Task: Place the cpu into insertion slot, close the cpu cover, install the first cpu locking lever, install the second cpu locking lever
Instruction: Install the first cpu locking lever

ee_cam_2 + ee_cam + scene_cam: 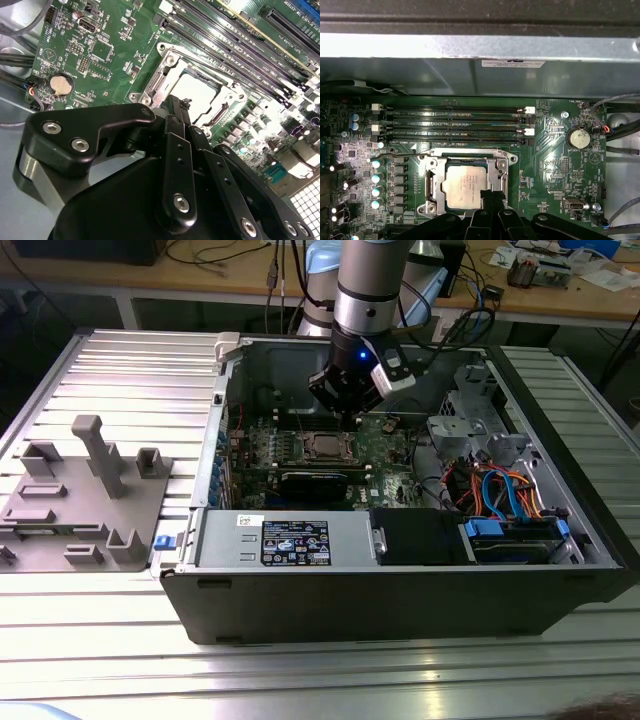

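Observation:
The cpu [465, 185] shows its dull silver top, seated flat in the insertion slot, whose contact field is hidden under it. The cpu cover [433, 181] lies flat around the chip, which shows through its square window. A thin wire locking lever [400, 156] sticks out unlatched from the socket's corner beside the memory slots. My gripper [490, 196] is shut with nothing between its fingers, its tips just over the socket edge opposite that lever. In the second wrist view the gripper [179, 106] points at the cover [165, 60] beside the cpu [196, 92]. In the exterior view the gripper [345, 412] hangs over the cpu [326, 447].
Long memory slots [455, 122] and a coin battery [579, 137] flank the socket. A black card [315, 483], the power supply box [285, 538] and coloured cables [500, 490] crowd the case. A grey fixture [90, 490] stands on the table at the exterior view's left.

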`<state>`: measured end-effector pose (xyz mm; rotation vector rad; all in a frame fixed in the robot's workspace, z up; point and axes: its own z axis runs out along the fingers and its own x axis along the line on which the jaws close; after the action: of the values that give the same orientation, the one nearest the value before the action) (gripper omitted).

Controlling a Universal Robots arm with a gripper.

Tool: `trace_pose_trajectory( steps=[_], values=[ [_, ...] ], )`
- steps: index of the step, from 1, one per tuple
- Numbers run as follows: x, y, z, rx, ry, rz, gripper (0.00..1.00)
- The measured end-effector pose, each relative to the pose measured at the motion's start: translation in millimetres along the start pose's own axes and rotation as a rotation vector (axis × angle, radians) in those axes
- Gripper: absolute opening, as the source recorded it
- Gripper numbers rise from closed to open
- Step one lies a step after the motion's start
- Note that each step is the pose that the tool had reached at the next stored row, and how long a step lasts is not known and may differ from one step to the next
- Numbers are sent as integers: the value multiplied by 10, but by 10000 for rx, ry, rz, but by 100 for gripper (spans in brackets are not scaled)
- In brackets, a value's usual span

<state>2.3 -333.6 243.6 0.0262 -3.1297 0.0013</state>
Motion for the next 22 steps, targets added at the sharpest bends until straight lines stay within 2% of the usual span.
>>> trace_pose_trajectory(
  steps=[22],
  values=[
    [0, 0, 0, 2, 0, -140, 11]
  ],
)
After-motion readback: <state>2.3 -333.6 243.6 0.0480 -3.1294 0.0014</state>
